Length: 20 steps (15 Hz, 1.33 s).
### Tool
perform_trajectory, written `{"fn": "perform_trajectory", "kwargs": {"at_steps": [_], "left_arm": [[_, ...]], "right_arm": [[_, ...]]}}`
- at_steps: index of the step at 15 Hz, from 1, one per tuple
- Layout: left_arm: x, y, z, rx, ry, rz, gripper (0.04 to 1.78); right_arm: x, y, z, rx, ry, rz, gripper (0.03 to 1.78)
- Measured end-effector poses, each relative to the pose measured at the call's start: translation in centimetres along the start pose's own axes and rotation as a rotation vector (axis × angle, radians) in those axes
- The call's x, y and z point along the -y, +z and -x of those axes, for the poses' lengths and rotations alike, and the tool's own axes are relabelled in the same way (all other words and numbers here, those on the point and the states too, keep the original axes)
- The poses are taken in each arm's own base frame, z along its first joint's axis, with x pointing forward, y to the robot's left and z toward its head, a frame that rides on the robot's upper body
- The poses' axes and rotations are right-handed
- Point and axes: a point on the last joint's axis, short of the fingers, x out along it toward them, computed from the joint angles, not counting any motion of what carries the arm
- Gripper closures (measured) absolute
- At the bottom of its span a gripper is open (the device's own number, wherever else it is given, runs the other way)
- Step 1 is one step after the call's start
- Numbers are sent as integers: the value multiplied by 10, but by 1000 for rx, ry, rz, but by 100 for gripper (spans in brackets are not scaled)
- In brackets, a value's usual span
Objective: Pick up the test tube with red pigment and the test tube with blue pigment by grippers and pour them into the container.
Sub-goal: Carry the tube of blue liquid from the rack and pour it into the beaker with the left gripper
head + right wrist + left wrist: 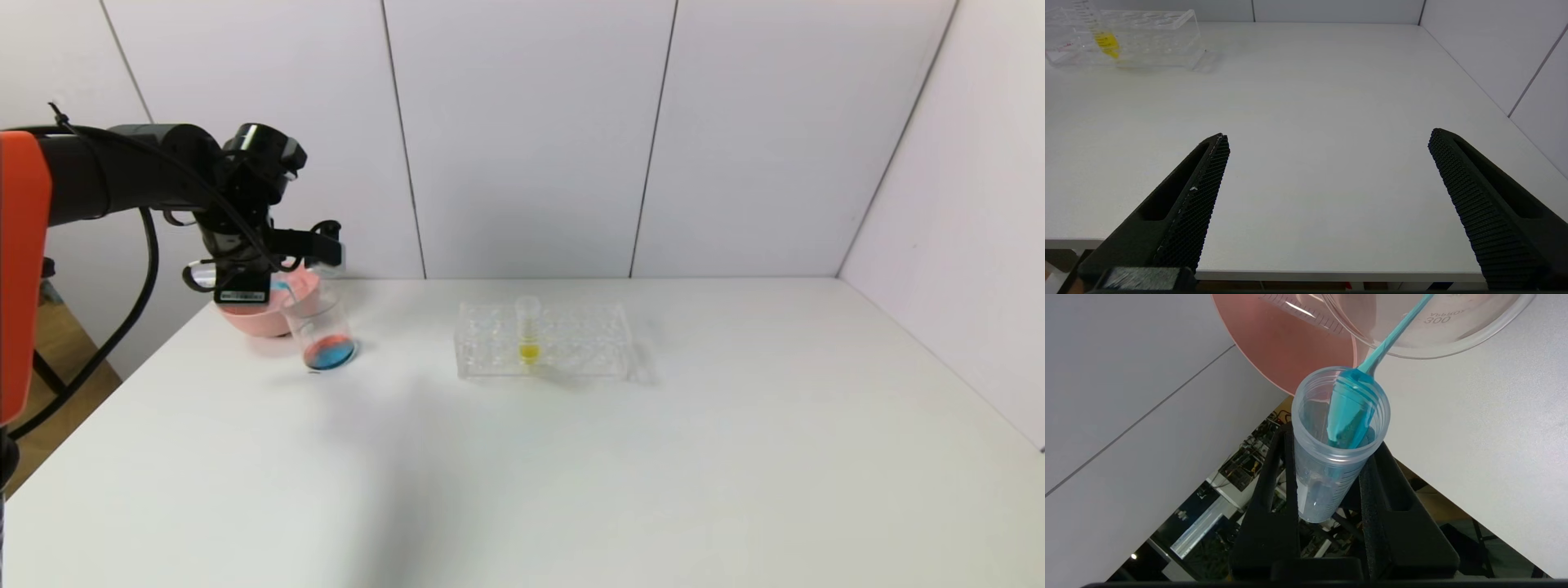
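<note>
The white worktop (571, 457) fills most of the head view, with pale wall panels behind it. Over its ten o'clock corner reaches the left arm (122, 175), black with an orange cover, and its left gripper (314, 245) hangs just above the glass beaker (320, 331). In the left wrist view the two black fingers (1267, 490) are clamped on either side of the test tube with blue pigment (1335, 441), which is tipped mouth-first toward the beaker; a thin blue stream (1396, 332) runs from the tube's lip down into the beaker's open rim (1429, 339), and blue liquid clings along the tube's inner wall. The clear tube rack (543, 339) sits near the worktop's twelve o'clock, well apart from the beaker, which lies at its nine o'clock, and carries one upright tube with yellow liquid (529, 331). The pink bowl (261, 306) stands at the beaker's ten o'clock, touching or almost touching it; which one cannot be told. The beaker itself holds a shallow pool at its bottom, red-orange on one side and bright blue on the other. The right gripper (1327, 141) is out of the head view; its own camera shows it low at the worktop's six o'clock edge, fingers (1200, 196) spread wide with nothing between them, the rack (1126, 38) far off at about eleven o'clock.
</note>
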Motion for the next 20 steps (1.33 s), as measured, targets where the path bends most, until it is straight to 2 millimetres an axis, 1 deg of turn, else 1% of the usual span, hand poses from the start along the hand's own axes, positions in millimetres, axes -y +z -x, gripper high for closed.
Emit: {"fn": "perform_trajectory", "kwargs": {"at_steps": [8,12,20], "left_arm": [[0,4,4,-40,23,-14,138],[0,10,7,-61,48,-22,138],[1,11,9,-90,58,-35,138]], "right_arm": [[0,0,0,0,0,0,4],[0,0,0,0,0,0,4],[0,0,0,0,0,0,4]]}}
